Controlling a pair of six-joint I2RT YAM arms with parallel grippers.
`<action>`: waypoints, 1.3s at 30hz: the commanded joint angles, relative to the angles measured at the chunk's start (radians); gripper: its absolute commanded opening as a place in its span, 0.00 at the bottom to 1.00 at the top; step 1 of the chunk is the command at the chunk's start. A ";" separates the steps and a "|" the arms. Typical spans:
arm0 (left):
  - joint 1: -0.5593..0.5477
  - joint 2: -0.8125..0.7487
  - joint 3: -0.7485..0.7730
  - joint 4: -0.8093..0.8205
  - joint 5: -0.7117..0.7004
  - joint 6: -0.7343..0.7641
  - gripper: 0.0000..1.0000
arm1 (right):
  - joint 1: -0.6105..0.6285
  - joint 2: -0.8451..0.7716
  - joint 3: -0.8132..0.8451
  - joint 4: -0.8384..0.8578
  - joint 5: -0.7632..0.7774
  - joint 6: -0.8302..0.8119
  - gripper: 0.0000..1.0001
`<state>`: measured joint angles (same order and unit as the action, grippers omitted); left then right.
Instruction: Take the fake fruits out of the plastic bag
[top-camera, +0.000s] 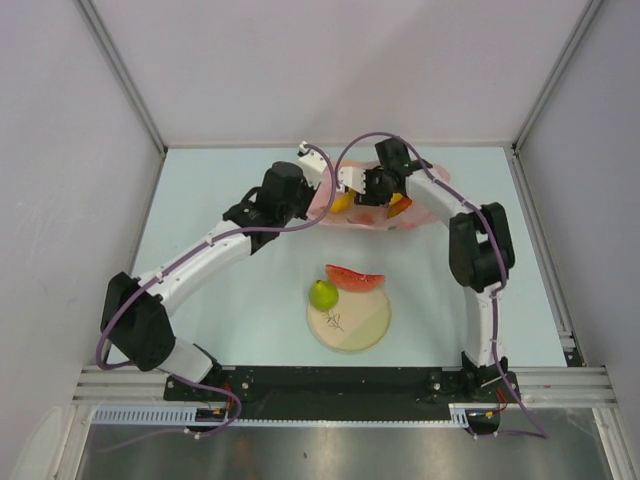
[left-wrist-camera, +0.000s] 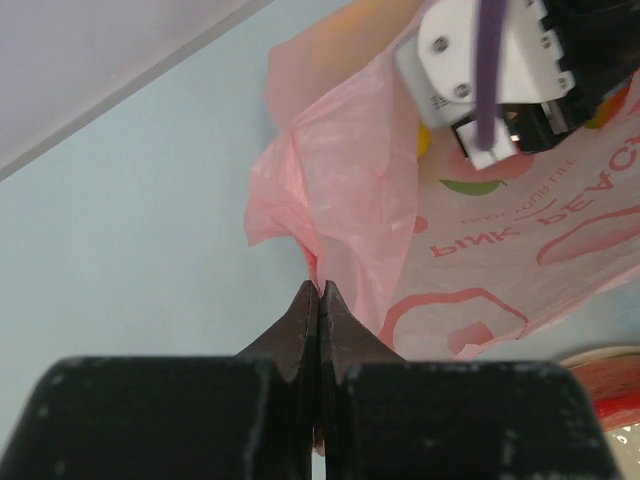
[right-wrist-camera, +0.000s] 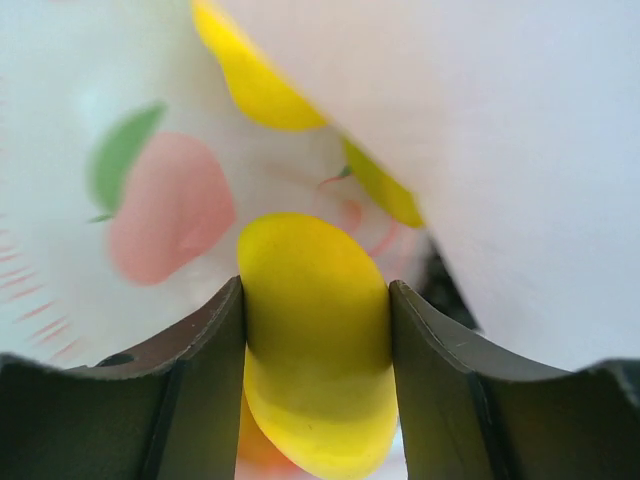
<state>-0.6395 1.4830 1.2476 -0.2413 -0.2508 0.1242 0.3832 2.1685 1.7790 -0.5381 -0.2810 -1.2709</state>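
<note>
gripping a yellow fruit (right-wrist-camera: 315, 350) inside the pink bag (top-camera: 425, 205), on the far side of the plate (top-camera: 365, 325)
right claw (right-wrist-camera: 315, 290) clamped on that fruit, other yellow pieces (right-wrist-camera: 255, 80) behind it; left claw (left-wrist-camera: 318, 295) pinched shut on the bag's edge. green pear (top-camera: 323, 294) sits on the plate's far-left rim, watermelon slice (top-camera: 354, 277) on the plate's far rim.

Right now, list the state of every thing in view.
plastic bag, crumpled, fruits inside.
left gripper, shut on the bag's edge.
right gripper, shut on a yellow fruit inside the bag.
green pear, out, on the plate rim.
watermelon slice, out, on the plate's far rim.
</note>
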 joint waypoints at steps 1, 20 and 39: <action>-0.005 0.002 0.036 0.043 0.008 -0.032 0.01 | 0.029 -0.275 -0.070 0.093 -0.082 0.128 0.28; -0.005 0.036 0.050 0.028 0.002 -0.118 0.00 | 0.246 -0.896 -0.550 -0.236 -0.130 0.220 0.30; -0.005 -0.026 -0.016 0.024 0.016 -0.141 0.00 | 0.411 -1.009 -0.811 -0.353 -0.169 -0.018 0.29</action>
<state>-0.6392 1.5127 1.2495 -0.2417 -0.2333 0.0250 0.7650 1.2163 1.0195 -0.8997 -0.4320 -1.1252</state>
